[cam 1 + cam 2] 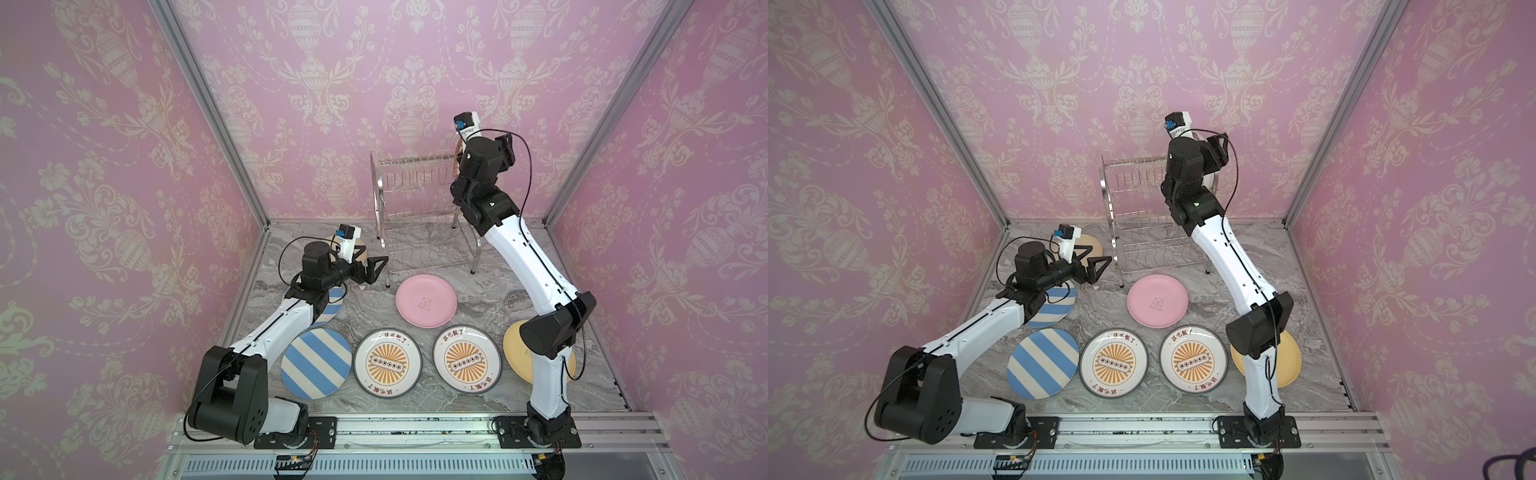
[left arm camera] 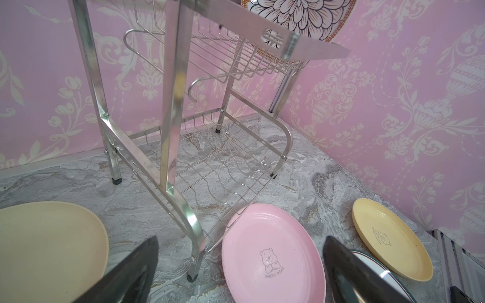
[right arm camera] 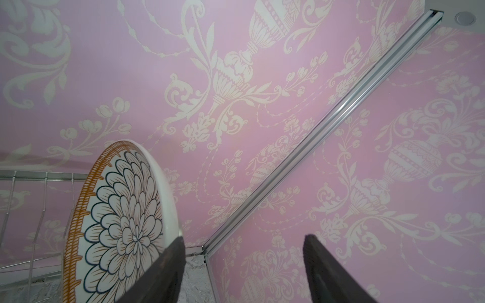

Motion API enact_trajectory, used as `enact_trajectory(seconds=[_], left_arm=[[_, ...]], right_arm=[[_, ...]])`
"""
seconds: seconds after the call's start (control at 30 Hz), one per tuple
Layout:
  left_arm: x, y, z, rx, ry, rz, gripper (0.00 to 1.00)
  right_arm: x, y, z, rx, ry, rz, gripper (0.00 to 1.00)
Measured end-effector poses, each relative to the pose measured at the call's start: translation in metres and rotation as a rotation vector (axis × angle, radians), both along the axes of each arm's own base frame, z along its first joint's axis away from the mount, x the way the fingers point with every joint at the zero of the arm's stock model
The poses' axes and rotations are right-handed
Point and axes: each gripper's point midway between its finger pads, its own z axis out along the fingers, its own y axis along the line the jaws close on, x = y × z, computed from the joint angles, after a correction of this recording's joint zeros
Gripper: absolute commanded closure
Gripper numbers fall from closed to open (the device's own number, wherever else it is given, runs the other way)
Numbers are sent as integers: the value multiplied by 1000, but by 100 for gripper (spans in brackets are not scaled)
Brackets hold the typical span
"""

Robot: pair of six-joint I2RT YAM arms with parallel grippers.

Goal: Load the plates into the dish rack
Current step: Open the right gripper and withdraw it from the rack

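The steel dish rack (image 1: 419, 208) (image 2: 173, 105) stands at the back of the table. A petal-patterned plate (image 3: 123, 223) (image 2: 301, 15) stands on edge at the right end of its top tier. My right gripper (image 3: 244, 238) (image 1: 508, 143) is open just beside that plate, with nothing between its fingers. My left gripper (image 2: 240, 238) (image 1: 374, 259) hovers open and empty by the rack's front left foot. Flat on the table lie a pink plate (image 1: 426, 299), two striped plates (image 1: 316, 363) (image 1: 332, 307), two sunburst plates (image 1: 387, 363) (image 1: 466, 359) and two cream plates (image 1: 513, 345) (image 1: 1090, 245).
The rack's lower tier (image 2: 217, 162) holds nothing. Pink patterned walls with aluminium corner posts (image 3: 315, 126) close in the back and sides. My right arm (image 1: 523, 257) crosses over the right cream plate, and my left arm (image 1: 282, 320) covers part of one striped plate.
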Motion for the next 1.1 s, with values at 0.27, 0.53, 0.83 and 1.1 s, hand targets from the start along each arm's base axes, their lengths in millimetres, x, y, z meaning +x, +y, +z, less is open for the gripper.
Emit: enact_trajectory(seconds=[0.27,0.53,0.83,1.1], left_arm=[[2,9,0,31,36,57,1],[1,14,6,47,58,89,1],[4,20,27,64,59,125,1],[-16,25,39,12,76,144,1]], right_arm=[[-53,16,3,106,55,182,18],[-123,0,-25,304,125,351,16],[-194,-7,-55,555,171,526,11],[-216,-5,-167,701,396,534,11]])
